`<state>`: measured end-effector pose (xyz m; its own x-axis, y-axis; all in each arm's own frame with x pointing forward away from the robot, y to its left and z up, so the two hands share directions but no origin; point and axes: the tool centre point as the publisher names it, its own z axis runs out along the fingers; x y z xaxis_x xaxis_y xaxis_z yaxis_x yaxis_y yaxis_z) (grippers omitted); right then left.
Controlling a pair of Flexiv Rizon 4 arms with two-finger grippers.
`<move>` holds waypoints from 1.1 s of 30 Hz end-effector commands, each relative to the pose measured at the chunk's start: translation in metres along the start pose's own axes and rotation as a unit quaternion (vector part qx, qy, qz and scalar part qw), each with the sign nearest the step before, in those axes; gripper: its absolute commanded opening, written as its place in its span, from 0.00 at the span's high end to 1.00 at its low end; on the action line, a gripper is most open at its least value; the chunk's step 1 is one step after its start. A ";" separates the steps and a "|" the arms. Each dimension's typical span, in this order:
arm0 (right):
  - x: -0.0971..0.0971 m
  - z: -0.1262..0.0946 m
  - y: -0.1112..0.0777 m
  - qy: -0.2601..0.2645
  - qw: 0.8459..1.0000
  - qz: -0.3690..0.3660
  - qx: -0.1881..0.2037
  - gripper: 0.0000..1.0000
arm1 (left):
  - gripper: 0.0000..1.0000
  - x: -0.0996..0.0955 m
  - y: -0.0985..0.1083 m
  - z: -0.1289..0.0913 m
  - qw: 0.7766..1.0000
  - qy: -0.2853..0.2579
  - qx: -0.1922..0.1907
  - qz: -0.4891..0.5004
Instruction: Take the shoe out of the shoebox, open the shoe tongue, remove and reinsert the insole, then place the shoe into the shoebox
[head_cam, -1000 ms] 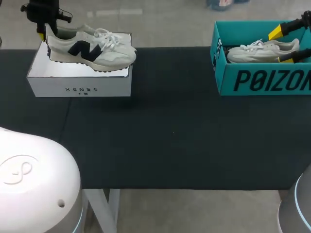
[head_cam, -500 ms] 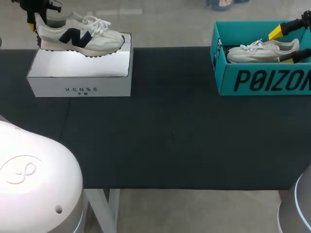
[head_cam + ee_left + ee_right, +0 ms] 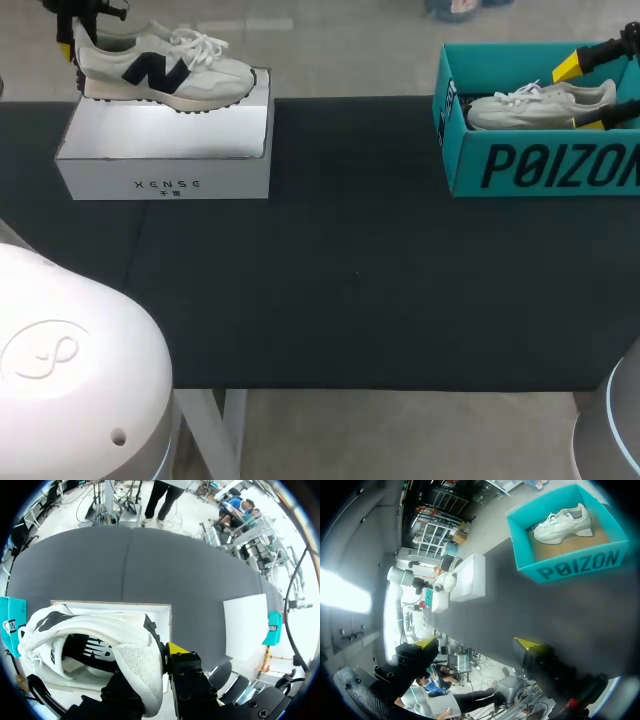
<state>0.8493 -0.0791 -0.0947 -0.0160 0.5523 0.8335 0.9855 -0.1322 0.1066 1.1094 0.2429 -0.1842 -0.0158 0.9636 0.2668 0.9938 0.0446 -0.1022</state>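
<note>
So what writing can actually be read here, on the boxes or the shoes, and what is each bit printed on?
"P0IZON": big dark capitals on the front wall of the teal cardboard shoebox.
"XENSE": small dark letters on the front wall of the white cardboard box; the tiny characters beneath are too small to read.
"N": large dark letter on the side of the white mesh sneaker over that box.

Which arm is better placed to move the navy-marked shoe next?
Left. The left gripper grips the shoe by the heel above the white box; the right gripper is open, far off.
</note>
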 end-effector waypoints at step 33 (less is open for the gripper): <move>0.000 0.001 0.001 -0.002 1.000 0.001 0.000 0.00 | 1.00 0.030 0.061 0.069 1.000 -0.010 -0.020 0.009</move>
<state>0.8493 -0.0791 -0.0947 -0.0161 0.5523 0.8335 0.9855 -0.1322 0.1066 1.1503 0.2908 -0.2378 -0.0039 0.9693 0.2459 0.9986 0.0166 -0.0496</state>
